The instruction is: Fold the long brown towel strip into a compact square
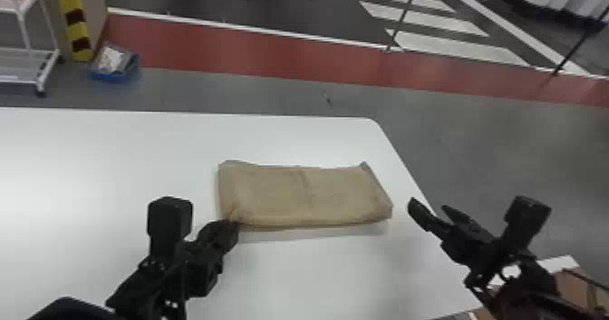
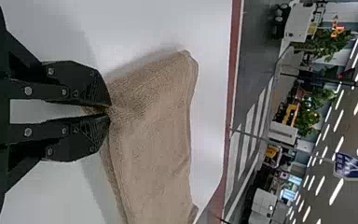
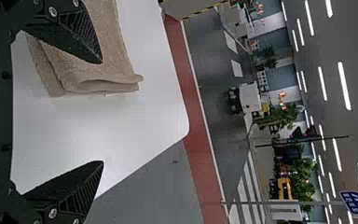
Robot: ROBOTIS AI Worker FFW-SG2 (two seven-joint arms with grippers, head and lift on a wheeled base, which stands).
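My left gripper (image 2: pixel 108 111) is closed on the near left corner of the towel (image 1: pixel 303 194), which lies folded in a wide strip on the surface (image 1: pixel 113 160). My right gripper (image 1: pixel 430 212) stands wide open and empty beside the other end. If I fold from this one corner, the layers could skew or slip apart.

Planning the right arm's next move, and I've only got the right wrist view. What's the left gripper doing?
Observer: The left gripper is shut on the towel, pinching it at the near left corner.
Operator: Towel runs out of my picture. Is it square overall?
Observer: No, the head view shows a rectangle, clearly longer from left to right than from front to back.
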